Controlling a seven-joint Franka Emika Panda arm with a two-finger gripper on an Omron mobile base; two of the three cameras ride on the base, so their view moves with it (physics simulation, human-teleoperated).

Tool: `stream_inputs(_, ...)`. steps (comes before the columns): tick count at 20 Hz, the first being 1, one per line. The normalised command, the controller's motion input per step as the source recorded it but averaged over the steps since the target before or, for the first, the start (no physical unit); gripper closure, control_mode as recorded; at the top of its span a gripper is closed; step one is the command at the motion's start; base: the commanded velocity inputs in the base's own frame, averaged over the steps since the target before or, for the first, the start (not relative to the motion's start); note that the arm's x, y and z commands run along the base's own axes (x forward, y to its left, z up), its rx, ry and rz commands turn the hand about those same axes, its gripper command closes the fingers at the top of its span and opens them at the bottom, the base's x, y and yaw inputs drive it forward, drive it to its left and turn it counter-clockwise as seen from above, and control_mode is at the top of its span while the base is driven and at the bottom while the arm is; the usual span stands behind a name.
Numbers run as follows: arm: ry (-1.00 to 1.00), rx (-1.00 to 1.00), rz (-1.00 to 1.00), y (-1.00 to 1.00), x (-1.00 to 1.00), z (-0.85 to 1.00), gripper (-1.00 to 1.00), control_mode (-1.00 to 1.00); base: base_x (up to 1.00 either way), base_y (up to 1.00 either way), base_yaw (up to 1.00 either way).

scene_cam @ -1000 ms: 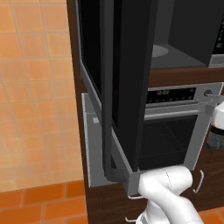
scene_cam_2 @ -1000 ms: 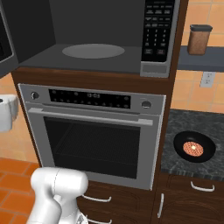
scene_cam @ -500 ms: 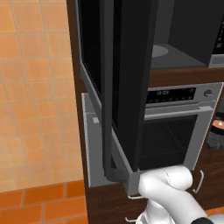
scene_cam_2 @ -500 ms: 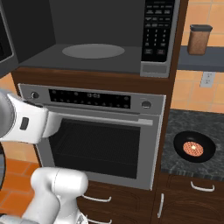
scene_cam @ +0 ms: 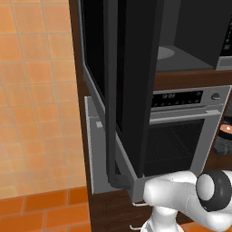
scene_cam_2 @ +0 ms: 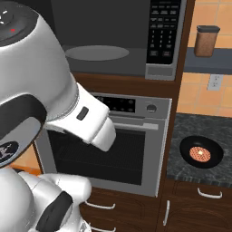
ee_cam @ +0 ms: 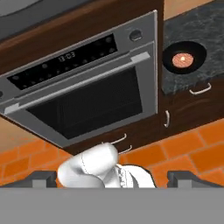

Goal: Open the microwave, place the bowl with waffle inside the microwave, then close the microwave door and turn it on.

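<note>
Your gripper: jaws spread wide, nothing between them, facing oven front. Bowl with waffle sits on dark counter right of oven. Microwave above oven, microwave door swung open.

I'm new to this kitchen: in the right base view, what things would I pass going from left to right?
Robot arm → oven → microwave keypad → black bowl holding the waffle → brown canister on the shelf.
</note>
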Motion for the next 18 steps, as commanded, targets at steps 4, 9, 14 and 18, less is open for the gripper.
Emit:
stream_inputs(4,0.27,-0.03,-0.17,-1.00,-0.03,-0.74,-1.00,-1.00,0.00,0.00,0.00)
stream_inputs(9,0.03,0.00,-0.23,-1.00,0.18,-1.00,-1.00,-1.00,0.00,0.00,0.00)
stream_inputs(14,-0.12,-0.01,-0.22,-0.44,0.71,-0.98,-1.00,-1.00,0.00,0.00,0.00)
stream_inputs(18,-0.05,0.01,-0.23,0.00,0.99,-0.98,-1.00,-1.00,0.00,0.00,0.00)
